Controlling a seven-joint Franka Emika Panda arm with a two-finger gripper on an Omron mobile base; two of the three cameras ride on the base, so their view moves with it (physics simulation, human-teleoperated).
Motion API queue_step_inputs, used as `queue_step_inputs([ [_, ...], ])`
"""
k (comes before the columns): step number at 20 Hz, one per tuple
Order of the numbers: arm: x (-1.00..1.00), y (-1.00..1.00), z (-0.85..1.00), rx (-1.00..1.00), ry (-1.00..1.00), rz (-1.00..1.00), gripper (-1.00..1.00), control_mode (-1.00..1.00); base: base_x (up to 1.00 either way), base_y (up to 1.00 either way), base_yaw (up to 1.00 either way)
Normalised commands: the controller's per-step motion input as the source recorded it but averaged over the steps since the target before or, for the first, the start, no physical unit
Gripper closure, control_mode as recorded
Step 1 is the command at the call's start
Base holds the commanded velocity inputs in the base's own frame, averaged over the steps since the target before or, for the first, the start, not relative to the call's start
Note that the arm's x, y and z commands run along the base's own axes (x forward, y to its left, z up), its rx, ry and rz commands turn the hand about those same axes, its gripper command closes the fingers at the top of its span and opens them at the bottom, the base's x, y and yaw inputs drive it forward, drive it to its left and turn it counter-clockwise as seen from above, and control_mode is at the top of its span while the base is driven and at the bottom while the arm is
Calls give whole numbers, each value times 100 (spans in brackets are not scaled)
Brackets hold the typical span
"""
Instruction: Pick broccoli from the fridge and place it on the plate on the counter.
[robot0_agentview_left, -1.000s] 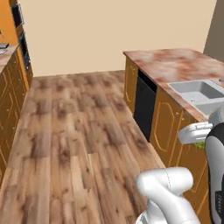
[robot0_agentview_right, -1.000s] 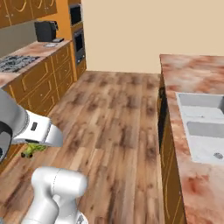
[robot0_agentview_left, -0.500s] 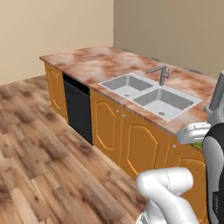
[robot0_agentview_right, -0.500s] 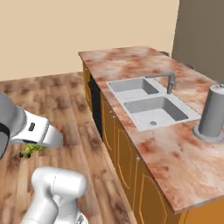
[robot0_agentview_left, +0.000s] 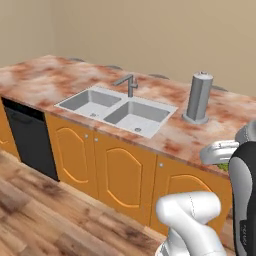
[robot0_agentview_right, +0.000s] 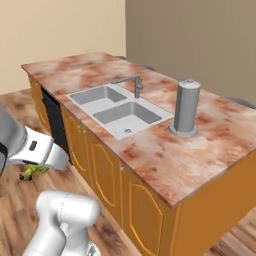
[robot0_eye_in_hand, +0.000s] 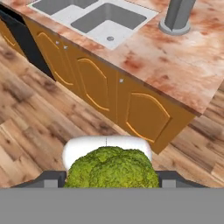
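Note:
The broccoli (robot0_eye_in_hand: 113, 168), a bumpy green head, sits low in the hand view with my gripper (robot0_eye_in_hand: 112, 183) shut on it. A green sliver of broccoli (robot0_agentview_right: 33, 171) peeks under the white hand in the right base view, and another bit of the broccoli (robot0_agentview_left: 223, 166) shows beside the arm in the left base view. The mottled pink stone counter (robot0_agentview_left: 45, 80) over orange cabinets stretches ahead, and the held broccoli hangs over the wooden floor in front of the counter (robot0_eye_in_hand: 175, 61). The plate and the fridge are out of view.
A steel double sink (robot0_agentview_left: 117, 107) with a faucet (robot0_agentview_left: 129, 84) is set into the counter. A tall grey cylinder (robot0_agentview_left: 198, 97) stands to its right. A black dishwasher front (robot0_agentview_left: 30, 140) sits at the cabinets' left end. Wooden floor (robot0_eye_in_hand: 39, 131) lies before the cabinets.
The whole picture has swung, so the camera moved: from open floor to facing the sink counter, now closer. The broccoli stays in my gripper.

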Motion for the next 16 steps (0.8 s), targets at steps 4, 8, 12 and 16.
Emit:
queue_step_inputs([
  [4, 0, 0, 0, 0, 0, 0, 100, 100, 0, -22, -40],
  [8, 0, 0, 0, 0, 0, 0, 100, 100, 2, -7, -34],
  [12, 0, 0, 0, 0, 0, 0, 100, 100, 8, 0, -30],
  [16, 0, 0, 0, 0, 0, 0, 100, 100, 10, 0, -31],
])
